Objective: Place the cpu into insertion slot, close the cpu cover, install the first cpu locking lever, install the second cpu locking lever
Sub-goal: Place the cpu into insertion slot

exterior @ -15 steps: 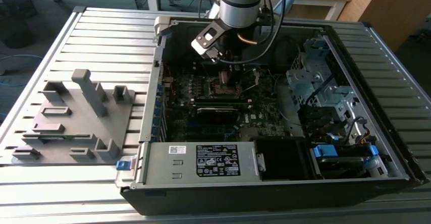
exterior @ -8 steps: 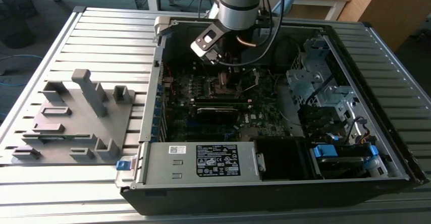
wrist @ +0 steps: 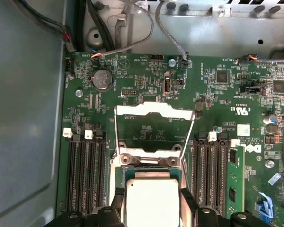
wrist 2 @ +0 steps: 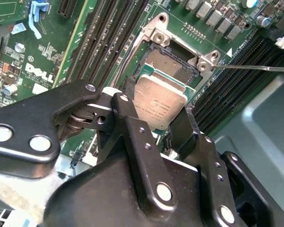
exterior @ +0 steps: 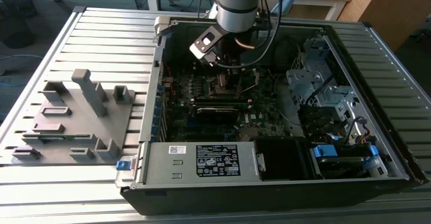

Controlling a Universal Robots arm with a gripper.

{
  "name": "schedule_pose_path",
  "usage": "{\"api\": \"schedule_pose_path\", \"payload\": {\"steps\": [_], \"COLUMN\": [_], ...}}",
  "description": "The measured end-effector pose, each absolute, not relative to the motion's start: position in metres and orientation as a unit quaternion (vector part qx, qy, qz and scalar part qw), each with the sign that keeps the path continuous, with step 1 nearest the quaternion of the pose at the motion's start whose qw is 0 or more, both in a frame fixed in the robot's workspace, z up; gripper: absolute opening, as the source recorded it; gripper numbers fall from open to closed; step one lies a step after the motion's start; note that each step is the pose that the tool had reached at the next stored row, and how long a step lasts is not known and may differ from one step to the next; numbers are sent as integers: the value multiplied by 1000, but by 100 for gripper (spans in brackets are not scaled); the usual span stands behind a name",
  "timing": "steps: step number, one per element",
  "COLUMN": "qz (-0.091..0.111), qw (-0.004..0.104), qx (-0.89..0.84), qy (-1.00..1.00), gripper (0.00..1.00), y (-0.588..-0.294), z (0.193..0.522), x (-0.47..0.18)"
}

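The flat grey square cpu [wrist 2: 163, 97] is held by the black claw [wrist 2: 157, 113] just above the socket [wrist 2: 173, 66], silvery cpu cover [wrist: 151, 109] raised: placement is judged unfinished, square alignment needed.

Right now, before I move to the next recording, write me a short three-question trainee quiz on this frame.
1. True or false: the cpu cover is shut over the socket.
2. What does the hand grip? A) a memory module B) the cpu C) a cable
3. Fill in: the grey fixture block lies to the exterior view's ____ of the computer case.
Key: 1 false, it stands swung open; 2 B; 3 left.
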State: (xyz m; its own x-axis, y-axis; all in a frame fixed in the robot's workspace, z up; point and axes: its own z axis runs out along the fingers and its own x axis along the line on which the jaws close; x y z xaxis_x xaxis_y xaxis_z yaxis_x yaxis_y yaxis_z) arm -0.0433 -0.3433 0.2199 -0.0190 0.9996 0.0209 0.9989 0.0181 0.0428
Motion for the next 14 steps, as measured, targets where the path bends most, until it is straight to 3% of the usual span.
{"api": "schedule_pose_path", "payload": {"steps": [14], "qz": [23], "qw": [8], "qx": [700], "qy": [713], "gripper": [54], "y": [-343], "z": [209], "x": [-48]}}
